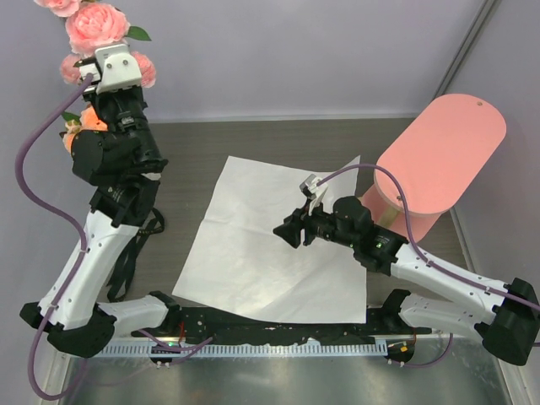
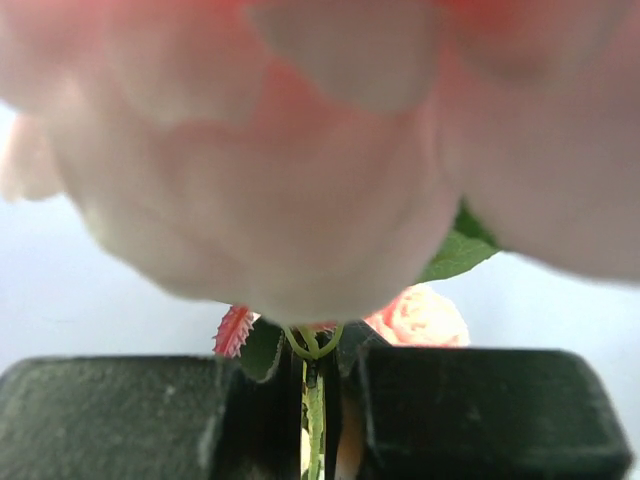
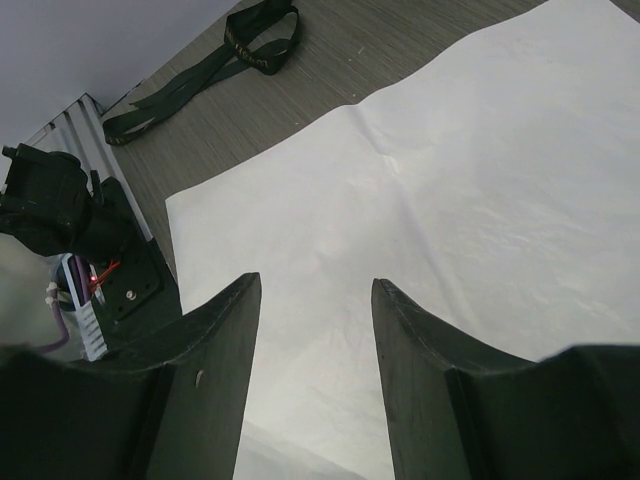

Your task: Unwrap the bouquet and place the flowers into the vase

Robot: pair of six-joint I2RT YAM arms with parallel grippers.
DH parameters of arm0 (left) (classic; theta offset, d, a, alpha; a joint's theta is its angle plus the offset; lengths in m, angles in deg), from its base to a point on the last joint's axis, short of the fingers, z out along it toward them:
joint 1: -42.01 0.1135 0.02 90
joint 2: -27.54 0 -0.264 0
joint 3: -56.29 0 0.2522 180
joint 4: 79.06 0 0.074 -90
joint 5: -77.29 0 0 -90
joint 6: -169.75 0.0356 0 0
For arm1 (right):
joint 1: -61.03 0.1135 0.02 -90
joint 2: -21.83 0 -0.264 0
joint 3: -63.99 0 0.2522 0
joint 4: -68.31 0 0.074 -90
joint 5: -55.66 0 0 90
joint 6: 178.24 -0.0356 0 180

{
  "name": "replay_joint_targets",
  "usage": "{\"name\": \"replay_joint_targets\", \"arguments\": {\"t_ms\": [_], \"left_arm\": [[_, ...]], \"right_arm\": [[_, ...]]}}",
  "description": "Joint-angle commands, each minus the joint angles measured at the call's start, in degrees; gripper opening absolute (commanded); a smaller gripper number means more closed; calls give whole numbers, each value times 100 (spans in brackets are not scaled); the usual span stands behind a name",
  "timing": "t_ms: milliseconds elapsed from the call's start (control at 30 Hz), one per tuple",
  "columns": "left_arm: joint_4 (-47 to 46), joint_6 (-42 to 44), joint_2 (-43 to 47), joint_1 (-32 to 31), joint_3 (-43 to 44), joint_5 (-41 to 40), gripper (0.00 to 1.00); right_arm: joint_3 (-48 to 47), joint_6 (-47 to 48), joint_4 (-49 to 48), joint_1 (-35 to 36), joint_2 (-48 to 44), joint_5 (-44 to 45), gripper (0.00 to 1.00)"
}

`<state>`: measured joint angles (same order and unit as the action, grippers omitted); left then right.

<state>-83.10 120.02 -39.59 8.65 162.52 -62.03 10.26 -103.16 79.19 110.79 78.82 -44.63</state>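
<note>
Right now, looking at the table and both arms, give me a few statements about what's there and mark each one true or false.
1. The left hand is shut on the stems of the flowers. True.
2. The white paper is wrapped around the flowers. False: it lies spread flat on the table.
3. The right hand is open and holds nothing. True.
4. The black ribbon lies on top of the white paper. False: it lies on the table beside the paper, near the left arm.
5. The pink stand is on the left side of the table. False: it is on the right side.
</note>
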Motion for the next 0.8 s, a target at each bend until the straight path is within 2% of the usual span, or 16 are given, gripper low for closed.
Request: {"name": "replay_joint_targets", "arguments": {"t_ms": [0, 200, 767], "left_arm": [[-839, -255, 121, 592, -202, 344, 0], [-857, -740, 174, 1051, -396, 1010, 0], [-1014, -1091, -186, 1499, -475, 1223, 0]], "right_arm": [[-222, 112, -47, 16, -127, 97, 54], [-152, 173, -29, 16, -188, 114, 54], [-178, 156, -3, 16, -74, 141, 54]]}}
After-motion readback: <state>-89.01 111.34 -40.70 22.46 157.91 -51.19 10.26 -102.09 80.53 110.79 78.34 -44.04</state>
